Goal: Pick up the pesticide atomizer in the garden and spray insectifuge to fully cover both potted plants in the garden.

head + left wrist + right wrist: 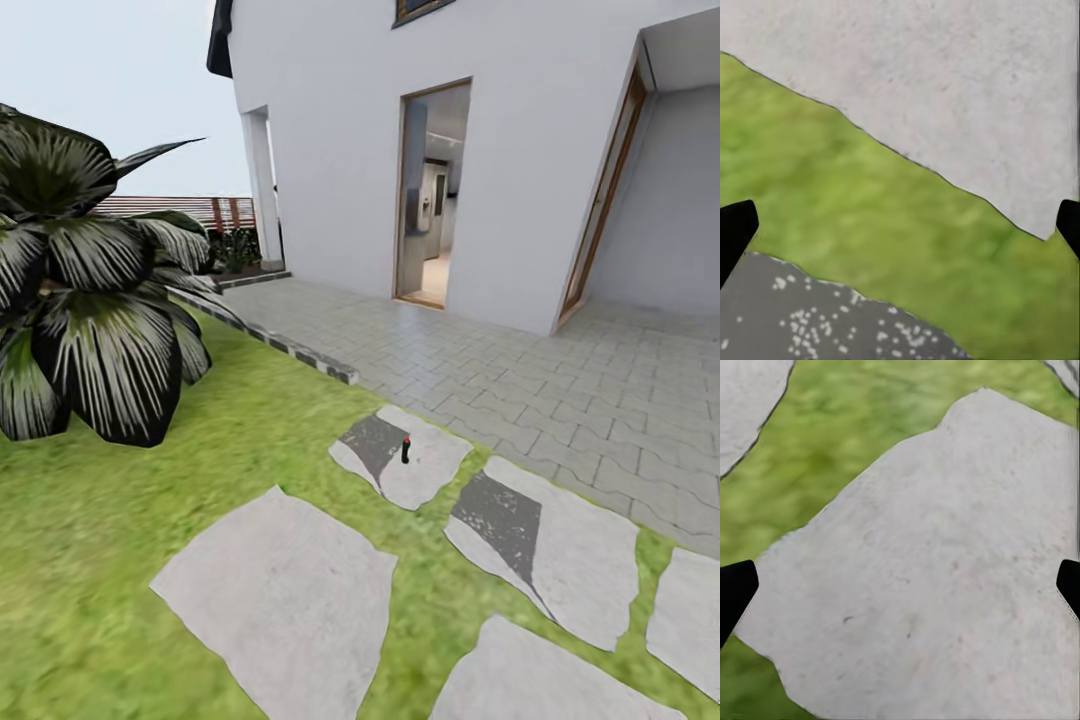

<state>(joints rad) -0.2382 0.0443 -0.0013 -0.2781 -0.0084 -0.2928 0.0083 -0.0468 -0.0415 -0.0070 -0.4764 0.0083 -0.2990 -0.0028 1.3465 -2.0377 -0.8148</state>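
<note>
Claws (pixel 900 225) apart over lawn (pixel 90 560) (stepping stones (pixel 275 590))

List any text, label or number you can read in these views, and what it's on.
None is readable.
The small dark object with a red top, upright on a stepping stone, is too small to show any label.
House wall, paving and lawn carry no writing.
</note>
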